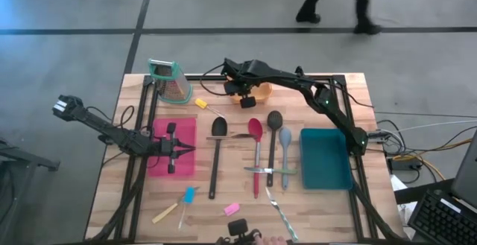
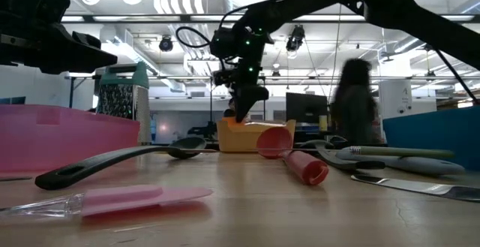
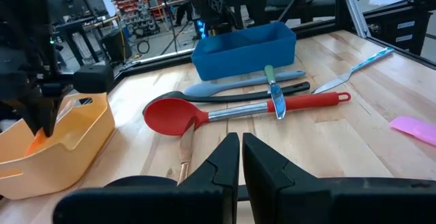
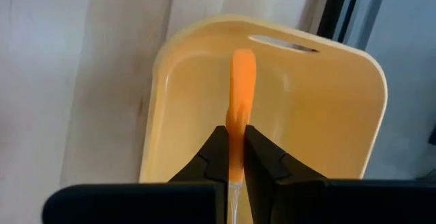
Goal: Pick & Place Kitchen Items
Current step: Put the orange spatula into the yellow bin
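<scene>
My right gripper (image 4: 235,132) hangs over the orange tub (image 1: 257,94) at the table's far middle, shut on an orange-tipped tool (image 4: 240,81). My left gripper (image 3: 240,157) waits shut and holding nothing over the pink tray (image 1: 179,129) on the left. On the wood between them lie a black spoon (image 1: 215,156), a red spoon (image 1: 256,150), a pale-blue spoon (image 1: 285,152), a dark spoon (image 1: 274,122) and a metal knife (image 1: 268,170) across the handles. Nearer the front edge lie a blue-tipped tool (image 1: 185,199), a pink tool (image 1: 231,209) and slim metal cutlery (image 1: 279,209). A yellow tool (image 1: 203,105) lies by the grater. My right gripper pinches the tool between its two fingers at the lower end of the orange head (image 4: 236,125), where the clear handle (image 4: 234,193) begins. The fingers slant steeply down from above and lie along the tool. The orange head points down into the tub (image 4: 293,122); whether it touches the tub, I cannot tell.
A green-topped metal grater (image 1: 170,81) stands at the far left. A teal bin (image 1: 324,158) sits on the right side. Dark frame rails run along the table's left, right and far edges. A person walks past in the room beyond the table (image 2: 356,100).
</scene>
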### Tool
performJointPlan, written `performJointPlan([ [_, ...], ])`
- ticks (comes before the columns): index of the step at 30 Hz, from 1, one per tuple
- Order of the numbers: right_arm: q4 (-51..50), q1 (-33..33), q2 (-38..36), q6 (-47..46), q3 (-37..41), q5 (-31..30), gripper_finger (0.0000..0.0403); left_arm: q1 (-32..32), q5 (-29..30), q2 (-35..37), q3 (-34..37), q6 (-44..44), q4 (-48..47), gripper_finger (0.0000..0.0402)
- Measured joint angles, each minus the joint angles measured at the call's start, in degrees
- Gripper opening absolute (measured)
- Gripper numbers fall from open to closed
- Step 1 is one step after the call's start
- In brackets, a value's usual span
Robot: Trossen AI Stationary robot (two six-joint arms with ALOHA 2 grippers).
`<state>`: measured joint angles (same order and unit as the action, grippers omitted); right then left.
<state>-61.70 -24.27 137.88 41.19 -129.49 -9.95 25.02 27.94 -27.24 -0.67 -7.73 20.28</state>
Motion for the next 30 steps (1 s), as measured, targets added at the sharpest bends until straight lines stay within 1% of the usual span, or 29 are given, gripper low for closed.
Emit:
performJointPlan([
  [2, 0.8, 0.0, 0.0, 0.2, 0.7, 0.5, 0.0013, 0.0, 0.0, 0.0, 0.0, 0.0, 0.0, 0.0023],
  [5, 1.3, -0.3, 0.0, 0.4, 1.9, 3.5, 0.0013, 0.0, 0.0, 0.0, 0.0, 0.0, 0.0, 0.0023],
  [11, 2.2, -0.8, 0.0, -0.1, 4.3, 4.2, 0.0013, 0.0, 0.0, 0.0, 0.0, 0.0, 0.0, 0.0023],
  [19, 2.3, -1.8, 0.0, -0.9, 6.3, 7.5, 0.0013, 0.0, 0.0, 0.0, 0.0, 0.0, 0.0, 0.0023],
  [30, 2.8, -2.3, 0.0, -0.7, 8.9, 7.4, 0.0013, 0.0, 0.0, 0.0, 0.0, 0.0, 0.0, 0.0023],
])
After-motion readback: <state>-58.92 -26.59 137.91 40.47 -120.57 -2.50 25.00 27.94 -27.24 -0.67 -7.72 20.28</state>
